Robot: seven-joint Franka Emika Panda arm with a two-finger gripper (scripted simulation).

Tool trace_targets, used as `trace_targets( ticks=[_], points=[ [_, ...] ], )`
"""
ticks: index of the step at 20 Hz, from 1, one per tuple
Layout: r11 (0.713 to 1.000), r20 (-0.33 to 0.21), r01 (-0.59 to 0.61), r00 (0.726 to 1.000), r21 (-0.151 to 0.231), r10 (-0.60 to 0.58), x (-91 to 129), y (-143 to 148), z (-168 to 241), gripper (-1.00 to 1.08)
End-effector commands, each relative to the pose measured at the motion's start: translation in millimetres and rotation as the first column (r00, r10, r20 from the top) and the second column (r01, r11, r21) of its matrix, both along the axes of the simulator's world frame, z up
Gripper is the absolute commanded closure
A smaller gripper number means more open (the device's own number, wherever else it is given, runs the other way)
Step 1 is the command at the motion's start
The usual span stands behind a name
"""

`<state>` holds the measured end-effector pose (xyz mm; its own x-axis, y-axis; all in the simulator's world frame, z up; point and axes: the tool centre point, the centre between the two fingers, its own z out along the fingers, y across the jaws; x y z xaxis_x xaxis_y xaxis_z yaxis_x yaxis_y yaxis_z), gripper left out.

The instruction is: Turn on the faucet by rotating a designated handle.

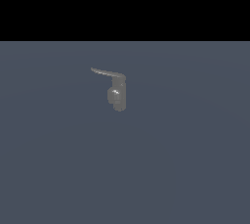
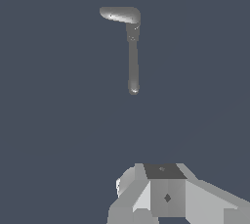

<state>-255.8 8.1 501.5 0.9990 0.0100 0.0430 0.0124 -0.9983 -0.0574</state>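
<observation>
The gripper point(image 2: 166, 193) (grip state cannot be told) sits well apart from the faucet point(image 1: 117, 96); its handle point(image 2: 133, 64) lies ahead, pointing lengthwise toward it.

Robot body, wrist view only: a faceted block point(image 2: 168, 196) is showing pale grey and white angular panels, a darker charcoal top face, and two small dark diamond marks. A rounded white lobe is bulging at one side. No cables or screws are showing.
</observation>
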Motion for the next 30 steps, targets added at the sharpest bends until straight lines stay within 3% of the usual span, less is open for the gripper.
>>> trace_targets(
  ticks=[1,9,15,23,30],
  points=[
    [1.000,0.000,0.000,1.000,0.000,0.000,0.0,0.0,0.0,1.08],
    [0.999,-0.023,-0.028,0.999,-0.033,0.028,0.8,14.0,-2.5,1.08],
    [0.999,-0.024,-0.023,0.999,-0.029,0.022,2.6,14.3,-2.6,1.08],
    [0.999,-0.037,0.037,0.999,0.008,-0.037,23.6,18.4,-4.5,1.08],
    [0.986,-0.072,0.154,0.986,0.062,-0.150,61.9,25.4,-11.6,1.08]
  ],
)
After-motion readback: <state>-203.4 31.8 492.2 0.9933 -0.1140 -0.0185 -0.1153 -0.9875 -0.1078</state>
